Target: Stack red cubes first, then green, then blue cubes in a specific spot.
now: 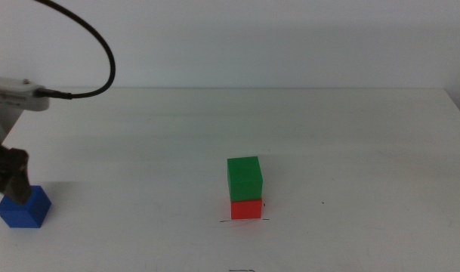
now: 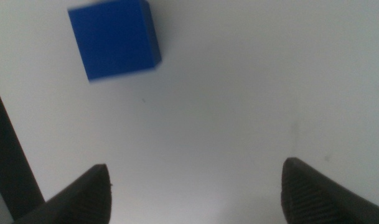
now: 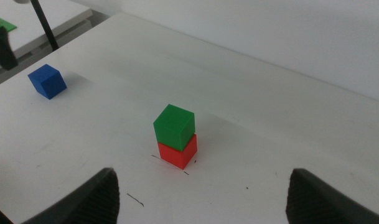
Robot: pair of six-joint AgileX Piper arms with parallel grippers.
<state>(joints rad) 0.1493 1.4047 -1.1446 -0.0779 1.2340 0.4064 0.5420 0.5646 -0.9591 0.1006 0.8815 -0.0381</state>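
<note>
The left gripper (image 1: 9,175) hangs at the left edge of the table in the middle view, its dark jaws just above and partly in front of the blue cube (image 1: 23,207). In the left wrist view the left gripper (image 2: 195,193) stands wide, its 2 jaws far apart with only bare white table (image 2: 226,93) between them; the blue cube (image 2: 116,38) lies ahead of the jaws, off toward 1 side, not between them and not touched by either. A black cable (image 1: 94,38) arcs over from the left arm's light-coloured wrist housing (image 1: 16,97).

The right gripper (image 3: 205,196) is out of the middle view; its own wrist view shows its 2 jaws spread wide with nothing held, raised over the table and looking across at the stack.

Near the table's middle front, the green cube (image 1: 244,178) sits squarely on the red cube (image 1: 246,208), the 2 touching and roughly aligned. The red cube rests on the thin dark hand-drawn line (image 1: 245,221) that marks the spot; the line shows just at its front foot. In the right wrist view the green cube (image 3: 174,124) tops the red cube (image 3: 177,154), and the blue cube (image 3: 47,81) lies well apart from them, near the left arm's side.
</note>
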